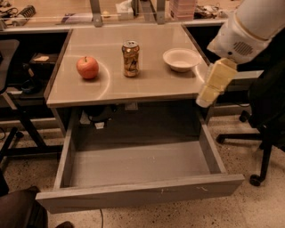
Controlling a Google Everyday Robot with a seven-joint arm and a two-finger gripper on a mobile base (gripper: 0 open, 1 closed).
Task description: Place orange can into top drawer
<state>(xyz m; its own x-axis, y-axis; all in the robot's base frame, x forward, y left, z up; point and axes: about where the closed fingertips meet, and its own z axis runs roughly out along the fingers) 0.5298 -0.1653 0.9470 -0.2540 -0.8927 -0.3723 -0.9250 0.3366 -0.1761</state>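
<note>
Pincer (208, 91): cream-coloured, hangs tilted off the desk's right front corner, well right of the can and lower in view. It is apart from the can. Clenched or released: cannot tell. The white arm (249, 26) runs up from it toward the top right corner of the view.

Bowl (181, 59): white, shallow, on the desk (147, 87) right of the can. It sits between can and pincer, touching neither.

Can (130, 59): upright on the desk, about mid-width, silver top and tab facing up, orange-brown and cream sides. It stands on the desk, not in the drawer.

Apple (87, 67): red, stem up, left of the can and a little nearer the front edge, apart from it.

Drawer (142, 193): below and in front of the can, pulled out toward the camera. Grey floor, low side walls, long plain front panel.

Chair (267, 111): black, on castors, far right of the can, beyond the pincer.

Bench (67, 13): behind the can, with small clutter too blurred to name.
</note>
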